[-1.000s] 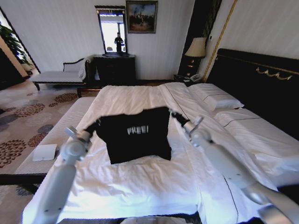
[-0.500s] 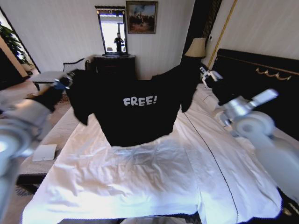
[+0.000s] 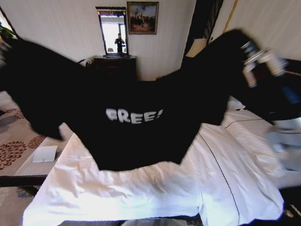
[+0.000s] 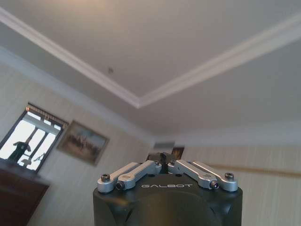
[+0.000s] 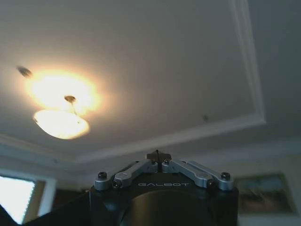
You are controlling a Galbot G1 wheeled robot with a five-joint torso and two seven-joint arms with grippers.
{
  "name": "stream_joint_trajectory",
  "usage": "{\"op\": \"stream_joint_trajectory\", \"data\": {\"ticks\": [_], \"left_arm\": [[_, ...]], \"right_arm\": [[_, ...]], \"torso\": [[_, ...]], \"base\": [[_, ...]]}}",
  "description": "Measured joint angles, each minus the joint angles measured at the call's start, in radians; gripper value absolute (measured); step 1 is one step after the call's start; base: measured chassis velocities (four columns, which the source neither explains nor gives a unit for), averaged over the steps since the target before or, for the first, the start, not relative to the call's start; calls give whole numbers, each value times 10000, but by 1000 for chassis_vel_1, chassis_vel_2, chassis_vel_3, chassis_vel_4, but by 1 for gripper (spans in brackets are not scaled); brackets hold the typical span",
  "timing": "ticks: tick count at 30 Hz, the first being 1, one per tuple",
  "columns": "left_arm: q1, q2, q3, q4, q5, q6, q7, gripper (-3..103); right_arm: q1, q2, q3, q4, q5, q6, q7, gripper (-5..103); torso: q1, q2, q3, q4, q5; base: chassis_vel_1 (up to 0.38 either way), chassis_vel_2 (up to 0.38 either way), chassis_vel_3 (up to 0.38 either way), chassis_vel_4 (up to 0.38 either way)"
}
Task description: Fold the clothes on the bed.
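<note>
Both pincers are clamped on the black short-sleeved cotton T-shirt with white "FREE!" lettering: the left gripper and right gripper each show linkages drawn together at a dark pinch, pointing at the ceiling. The shirt hangs spread between them, lettering facing the robot, its hem above the large white-sheeted bed. Its long axis runs sleeve to sleeve, left to right, with neither arm nearer.

The big white-sheeted bed carries a rumpled white duvet and white pillows at its head.
</note>
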Motion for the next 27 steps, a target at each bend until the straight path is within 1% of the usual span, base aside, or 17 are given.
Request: {"op": "stream_joint_trajectory", "data": {"ticks": [2, 3, 4, 5, 6, 7, 8, 9, 10, 12, 14, 15, 17, 20, 21, 23, 27], "left_arm": [[-99, -60, 841, 19, 636, 529, -107, 0], [-71, -314, 2062, 100, 1481, 1040, -152, 0], [-84, -499, 2986, 259, 2131, 1328, -193, 0], [-147, -812, 4427, 656, 3273, 1670, -214, 0], [-147, -812, 4427, 656, 3273, 1670, -214, 0], [-245, -1084, 5635, 1149, 4427, 1823, -176, 0], [-461, -1438, 7070, 1967, 5852, 1842, -10, 0], [-677, -1753, 8253, 2813, 6958, 1769, 197, 0], [-677, -1753, 8253, 2813, 6958, 1769, 197, 0], [-1169, -2560, 10373, 4575, 8783, 1462, 661, 0], [-1738, -3438, 11840, 6478, 10241, 806, 1215, 0], [-1738, -3438, 11840, 6478, 10241, 806, 1215, 0], [-2140, -4163, 12616, 8140, 11173, 167, 1587, 0], [-2465, -4732, 13166, 9502, 11956, -479, 2062, 0], [-2465, -4732, 13166, 9502, 11956, -479, 2062, 0], [-2691, -4986, 13382, 10147, 12366, -798, 2346, 0], [-2971, -5234, 13547, 10700, 12485, -1094, 2466, 0]], "right_arm": [[64, 76, -707, -27, -234, -866, 963, 0], [-52, 335, -1792, -82, -775, -1487, 1480, 0], [-92, 593, -2814, -302, -1303, -1798, 1742, 0], [-108, 927, -4143, -850, -1949, -2039, 1943, 0], [-108, 927, -4143, -850, -1949, -2039, 1943, 0], [-80, 1237, -5344, -1439, -2428, -2181, 2063, 0], [59, 1668, -6824, -2241, -2929, -2253, 2196, 0], [202, 1993, -7733, -2861, -3225, -2264, 2190, 0], [202, 1993, -7733, -2861, -3225, -2264, 2190, 0], [556, 2695, -9282, -4472, -3943, -2139, 2013, 0], [918, 3405, -10357, -6183, -4802, -1761, 1522, 0], [918, 3405, -10357, -6183, -4802, -1761, 1522, 0], [1234, 3867, -10967, -7560, -5636, -1284, 949, 0], [1625, 4382, -11431, -9114, -6343, -634, 494, 0], [1625, 4382, -11431, -9114, -6343, -634, 494, 0], [1804, 4668, -11574, -9734, -6469, -299, 377, 0], [2058, 4982, -11770, -10353, -6652, 62, 260, 0]], "torso": [[0, 0, 1, -2, 1], [0, 0, 2, -3, 1], [2, -1, 3, -3, 4], [5, -2, 5, -4, 4], [5, -2, 5, -4, 4], [6, -3, 6, -2, 4], [9, -6, 8, -1, 8], [10, -6, 8, -2, 11], [10, -6, 8, -2, 11], [12, -9, 10, 0, -3], [13, -8, 10, -1, 6], [13, -8, 10, -1, 6], [10, -8, 9, -3, -2], [8, -7, 6, -2, 6], [8, -7, 6, -2, 6], [7, -7, 5, -3, 3], [6, -6, 4, -2, 5]], "base": [[0, 0, 0, 0], [0, 0, 0, 0], [0, 0, 0, 0], [0, 0, 0, 0], [0, 0, 0, 0], [0, 0, 0, 0], [0, 0, 0, 0], [0, 0, 0, 0], [0, 0, 0, 0], [0, 0, 0, 0], [0, 0, 0, 0], [0, 0, 0, 0], [0, 0, 0, 0], [0, 0, 0, 0], [0, 0, 0, 0], [0, 0, 0, 0], [0, 0, 0, 0]]}}
